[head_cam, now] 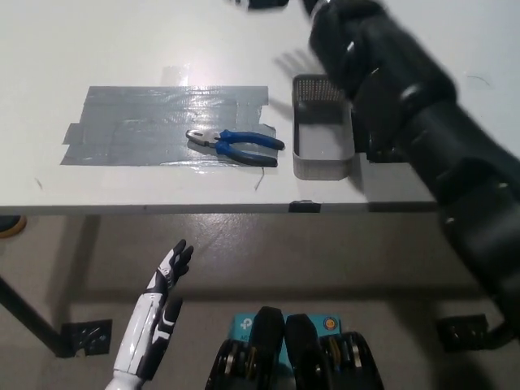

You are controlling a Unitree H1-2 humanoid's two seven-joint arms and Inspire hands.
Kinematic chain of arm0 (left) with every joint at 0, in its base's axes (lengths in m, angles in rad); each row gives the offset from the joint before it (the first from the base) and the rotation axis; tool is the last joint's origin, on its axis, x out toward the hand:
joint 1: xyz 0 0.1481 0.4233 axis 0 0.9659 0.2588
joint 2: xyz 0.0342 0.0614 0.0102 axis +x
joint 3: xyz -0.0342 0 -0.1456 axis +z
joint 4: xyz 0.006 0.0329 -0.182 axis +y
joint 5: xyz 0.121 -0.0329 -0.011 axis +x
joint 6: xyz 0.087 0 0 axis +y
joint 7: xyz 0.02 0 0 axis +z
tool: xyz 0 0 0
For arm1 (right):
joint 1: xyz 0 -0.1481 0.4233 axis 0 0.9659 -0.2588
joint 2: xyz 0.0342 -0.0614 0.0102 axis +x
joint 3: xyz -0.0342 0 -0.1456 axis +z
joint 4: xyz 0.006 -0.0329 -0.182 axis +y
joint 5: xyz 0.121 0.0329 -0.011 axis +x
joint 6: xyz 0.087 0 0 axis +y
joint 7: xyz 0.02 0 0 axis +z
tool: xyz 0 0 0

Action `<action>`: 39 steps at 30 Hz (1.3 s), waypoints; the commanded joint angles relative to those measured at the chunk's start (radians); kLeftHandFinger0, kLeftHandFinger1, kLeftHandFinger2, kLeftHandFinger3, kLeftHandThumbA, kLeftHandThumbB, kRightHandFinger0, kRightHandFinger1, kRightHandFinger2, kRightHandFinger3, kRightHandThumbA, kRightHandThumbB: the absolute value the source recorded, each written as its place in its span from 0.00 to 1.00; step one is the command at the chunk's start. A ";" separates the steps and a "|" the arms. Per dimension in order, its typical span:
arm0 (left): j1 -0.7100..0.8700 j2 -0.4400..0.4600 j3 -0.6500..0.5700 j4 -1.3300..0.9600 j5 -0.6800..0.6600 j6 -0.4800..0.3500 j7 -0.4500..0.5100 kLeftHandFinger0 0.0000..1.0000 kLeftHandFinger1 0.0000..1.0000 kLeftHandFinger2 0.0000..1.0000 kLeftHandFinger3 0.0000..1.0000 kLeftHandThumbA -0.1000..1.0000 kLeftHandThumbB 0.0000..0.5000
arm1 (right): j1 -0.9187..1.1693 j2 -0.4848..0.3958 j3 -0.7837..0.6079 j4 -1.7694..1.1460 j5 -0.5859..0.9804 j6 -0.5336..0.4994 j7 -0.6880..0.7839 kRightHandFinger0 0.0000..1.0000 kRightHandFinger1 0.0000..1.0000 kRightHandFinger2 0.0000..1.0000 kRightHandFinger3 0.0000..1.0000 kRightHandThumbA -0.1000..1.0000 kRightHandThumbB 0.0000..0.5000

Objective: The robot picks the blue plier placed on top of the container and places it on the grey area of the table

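Now | right hand (258, 4) cropped, grasp unclear | left hand (165, 280) open | pliers (234, 144) on tape

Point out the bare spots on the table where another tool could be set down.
The grey area is bare left of the blue plier, and the white table is open above it. It is crowded on the right, where the right arm hangs over the container. The left hand rests below the table's edge.

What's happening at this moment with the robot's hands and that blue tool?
Right hand at top edge, mostly out of frame. Left hand open, resting below the table. Blue plier flat on grey area, beside container. Nothing in the way.
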 commanded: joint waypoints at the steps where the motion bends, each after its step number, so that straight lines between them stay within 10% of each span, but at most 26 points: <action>1: -0.057 -0.004 0.021 -0.013 -0.021 0.008 0.009 1.00 1.00 1.00 1.00 1.00 0.38 | 0.144 -0.192 -0.235 -0.756 0.283 0.127 0.235 1.00 1.00 1.00 1.00 0.93 0.51; 9: -0.150 0.004 0.052 0.047 -0.088 0.007 0.006 1.00 1.00 1.00 1.00 1.00 0.10 | 0.690 -0.252 -0.399 -1.564 0.550 0.218 0.193 1.00 1.00 1.00 1.00 0.96 0.46; 16: -0.189 0.007 0.080 0.081 -0.098 0.031 0.023 1.00 1.00 1.00 1.00 1.00 0.12 | 0.941 -0.188 -0.391 -1.808 0.667 0.190 0.061 1.00 1.00 1.00 1.00 0.83 0.42; 23: -0.201 0.009 0.077 0.110 -0.094 0.015 0.021 1.00 1.00 1.00 1.00 1.00 0.13 | 0.939 -0.165 -0.437 -1.831 0.681 0.125 -0.022 1.00 1.00 1.00 1.00 0.86 0.48; 35: -0.193 0.002 0.073 0.097 -0.066 0.020 0.032 1.00 1.00 1.00 1.00 1.00 0.14 | 1.226 -0.045 -0.386 -1.606 0.590 -0.110 -0.051 1.00 1.00 1.00 1.00 0.93 0.30; 39: -0.173 0.002 0.084 0.089 -0.077 0.013 0.027 1.00 1.00 1.00 1.00 1.00 0.16 | 1.312 0.001 -0.366 -1.335 0.608 -0.196 -0.009 1.00 1.00 1.00 1.00 0.80 0.19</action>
